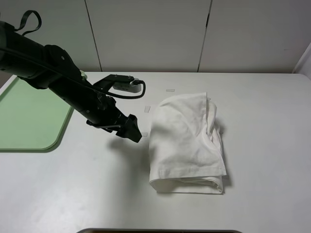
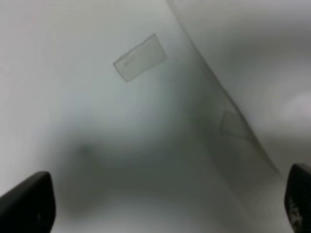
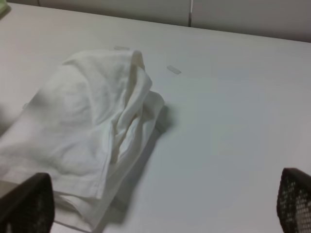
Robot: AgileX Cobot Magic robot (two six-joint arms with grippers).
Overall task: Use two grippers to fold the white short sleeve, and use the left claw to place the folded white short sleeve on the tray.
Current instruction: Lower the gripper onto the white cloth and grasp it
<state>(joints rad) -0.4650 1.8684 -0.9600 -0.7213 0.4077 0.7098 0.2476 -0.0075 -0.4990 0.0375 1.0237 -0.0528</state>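
Nearest, shirt: one white short sleeve (image 1: 186, 143), folded into a rough rectangle with wrinkled layers, flat on the white table (image 1: 272, 145), right of centre; also in the right wrist view (image 3: 92, 131).
Left claw: one left claw (image 1: 127, 128) on a black arm, low over the table just beside the shirt's left edge, apart from it; fingertips (image 2: 29, 204) spread wide at the picture's two sides, nothing between them.
Right gripper: one right gripper (image 3: 160, 206), outside the high view; two mesh-faced tips wide apart, empty, well clear of the shirt.
Tape strips: three small pale tape strips (image 1: 170, 90) counted on the table near the shirt; two in the left wrist view (image 2: 140, 57).
Tray: one pale green tray (image 1: 29, 121) at the far left edge, bare, partly under the arm.
Cable: one black cable (image 1: 29, 20) looping off the left arm.
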